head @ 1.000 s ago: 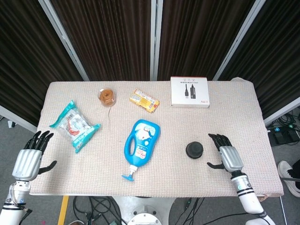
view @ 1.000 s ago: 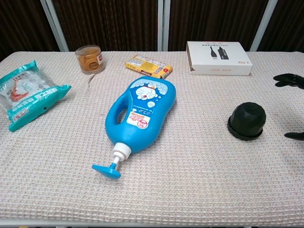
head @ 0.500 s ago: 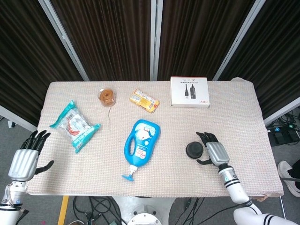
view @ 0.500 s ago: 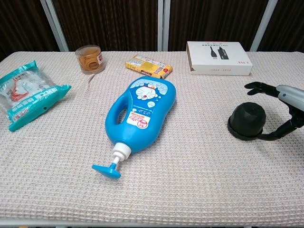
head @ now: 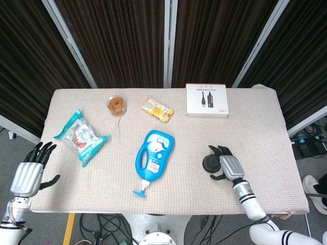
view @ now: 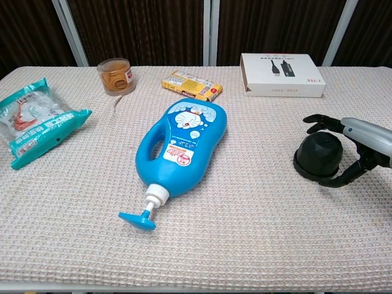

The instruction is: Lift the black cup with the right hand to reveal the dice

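Far left of the blue bottle [head: 155,154], the left robot hand [head: 29,173] hangs off the surface [view: 257,245] edge, fingers spread, holding nothing; no trouble there. Right of the bottle, the black cup [view: 318,157] sits upside down on the weave, dice hidden beneath; the right robot hand [view: 358,147] cups around its far side, fingers apart, thumb low by the rim, nothing gripped yet. The risk, to my eye: a loose grip on that tapered shell could slip, or a skewed lift could drag the rim and knock the dice. The surface wears a pale waffle cloth; behind the bottle, dark curtains and grey posts; cables on the floor.
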{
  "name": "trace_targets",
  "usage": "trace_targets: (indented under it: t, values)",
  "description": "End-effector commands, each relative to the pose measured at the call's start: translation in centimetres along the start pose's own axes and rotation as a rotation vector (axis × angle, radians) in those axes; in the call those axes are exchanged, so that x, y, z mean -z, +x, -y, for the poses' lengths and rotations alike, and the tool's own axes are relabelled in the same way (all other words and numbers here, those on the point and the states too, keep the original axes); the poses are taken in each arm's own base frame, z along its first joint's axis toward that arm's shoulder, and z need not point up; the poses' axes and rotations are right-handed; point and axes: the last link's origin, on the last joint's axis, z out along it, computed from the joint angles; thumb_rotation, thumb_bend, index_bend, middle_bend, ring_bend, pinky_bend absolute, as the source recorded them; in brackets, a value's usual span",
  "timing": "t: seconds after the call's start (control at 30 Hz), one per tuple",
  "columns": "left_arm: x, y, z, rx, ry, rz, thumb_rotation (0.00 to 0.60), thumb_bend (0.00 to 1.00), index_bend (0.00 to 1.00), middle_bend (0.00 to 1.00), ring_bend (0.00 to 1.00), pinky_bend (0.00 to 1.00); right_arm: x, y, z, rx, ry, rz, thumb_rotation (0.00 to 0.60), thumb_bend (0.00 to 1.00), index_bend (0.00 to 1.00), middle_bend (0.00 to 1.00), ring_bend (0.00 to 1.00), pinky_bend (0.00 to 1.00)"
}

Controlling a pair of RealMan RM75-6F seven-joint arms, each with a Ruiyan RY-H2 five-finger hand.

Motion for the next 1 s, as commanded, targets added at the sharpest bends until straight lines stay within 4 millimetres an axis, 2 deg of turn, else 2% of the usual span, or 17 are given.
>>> trace_targets:
  t: [0.03, 0.47, 1.0]
  values:
    - [-0.02, 0.00, -0.03, 0.000, -0.002, 0.000, 0.600, 0.17, 0.10, 0.07, 0.00, 0.19, -0.06, -0.08, 0.05, -0.008, -0.002, -0.001, 0.600, 0.04, 0.00, 0.15, 0.00, 0.00]
    - [0.06, -0.04, 0.03, 0.000, 0.001, 0.002, 0.600, 0.17, 0.10, 0.07, 0.00, 0.19, -0.30, -0.39, -0.40, -0.004, -0.027, 0.008, 0.600, 0.04, 0.00, 0.16, 0.00, 0.00]
    - [0.14, -0.07, 0.28, 0.004, 0.007, 0.003, 0.600, 0.18, 0.10, 0.07, 0.00, 0.19, -0.64, -0.80, -0.36, -0.005, -0.028, 0.012, 0.600, 0.05, 0.00, 0.23, 0.00, 0.00]
